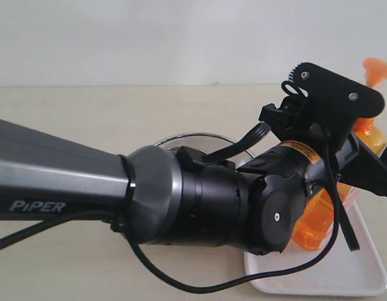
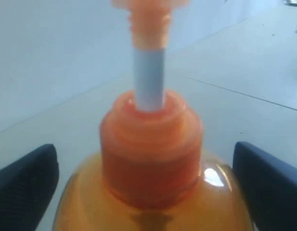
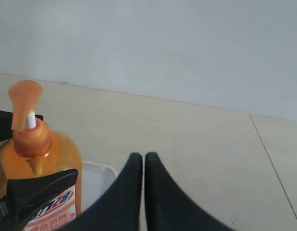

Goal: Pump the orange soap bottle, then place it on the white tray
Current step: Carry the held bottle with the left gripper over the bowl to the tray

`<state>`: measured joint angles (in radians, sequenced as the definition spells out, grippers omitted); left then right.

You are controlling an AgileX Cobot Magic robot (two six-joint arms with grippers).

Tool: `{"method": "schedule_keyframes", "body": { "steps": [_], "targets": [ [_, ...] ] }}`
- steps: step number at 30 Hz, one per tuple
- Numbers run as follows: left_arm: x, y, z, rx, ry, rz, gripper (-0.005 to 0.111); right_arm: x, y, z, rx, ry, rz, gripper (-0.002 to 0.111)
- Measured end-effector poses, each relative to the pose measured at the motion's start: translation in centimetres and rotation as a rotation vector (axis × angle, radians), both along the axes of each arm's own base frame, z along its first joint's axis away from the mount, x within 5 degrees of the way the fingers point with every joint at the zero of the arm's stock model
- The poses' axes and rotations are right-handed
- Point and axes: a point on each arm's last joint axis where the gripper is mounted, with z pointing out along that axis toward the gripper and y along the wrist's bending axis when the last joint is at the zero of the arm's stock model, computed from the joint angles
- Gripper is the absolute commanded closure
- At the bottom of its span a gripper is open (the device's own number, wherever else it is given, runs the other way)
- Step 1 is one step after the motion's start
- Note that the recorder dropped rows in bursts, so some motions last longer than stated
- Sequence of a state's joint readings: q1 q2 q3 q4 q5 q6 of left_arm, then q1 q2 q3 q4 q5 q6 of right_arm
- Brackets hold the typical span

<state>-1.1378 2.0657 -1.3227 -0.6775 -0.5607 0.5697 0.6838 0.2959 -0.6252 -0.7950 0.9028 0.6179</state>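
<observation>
Two dark fingers of the left gripper are sitting one on each side of the orange soap bottle, just below its shoulder. The right wrist view is showing one of them reaching across the label, but they are still open, not yet clamped on the body.

The bottle is standing upright over the white tray, inside its rim and toward the tray's far end. Its long axis is running straight up from the tray, and the pump head is topping the white stem. The left arm is hiding the bottle's base, so I cannot tell what it is resting on.

The right gripper is holding nothing, with its fingers pressed together. The bottle is lying off to one side of them, near but apart, neither under nor between them. The left arm is therefore the nearer one by far.

Going by the left fingers' place around the bottle, steadying it for pumping appears to be next. The left fingers are already open and are only needing to close on the bottle.

A steel bowl is sitting on the surface just beside the tray, behind the left arm.
</observation>
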Motion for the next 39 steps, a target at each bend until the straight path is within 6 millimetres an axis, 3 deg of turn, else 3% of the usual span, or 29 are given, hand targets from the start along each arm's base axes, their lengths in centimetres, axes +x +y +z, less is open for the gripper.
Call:
{"method": "schedule_keyframes", "body": {
  "steps": [6, 17, 34, 39],
  "targets": [
    [-0.1, 0.1, 0.5, 0.003, -0.013, -0.006, 0.017, 0.0, 0.0, 0.0, -0.004, 0.001, 0.000, 0.108],
    [-1.0, 0.9, 4.9, -0.019, -0.022, -0.065, 0.017, 0.0, 0.0, 0.0, -0.015, 0.000, 0.003, 0.108],
    [-2.5, 1.3, 6.1, 0.068, 0.057, -0.192, 0.017, 0.0, 0.0, 0.0, -0.015, 0.000, 0.003, 0.108],
    [-3.0, 1.8, 7.6, 0.097, 0.019, -0.236, 0.017, 0.0, 0.0, 0.0, -0.015, 0.002, 0.002, 0.108]
  ]
}}
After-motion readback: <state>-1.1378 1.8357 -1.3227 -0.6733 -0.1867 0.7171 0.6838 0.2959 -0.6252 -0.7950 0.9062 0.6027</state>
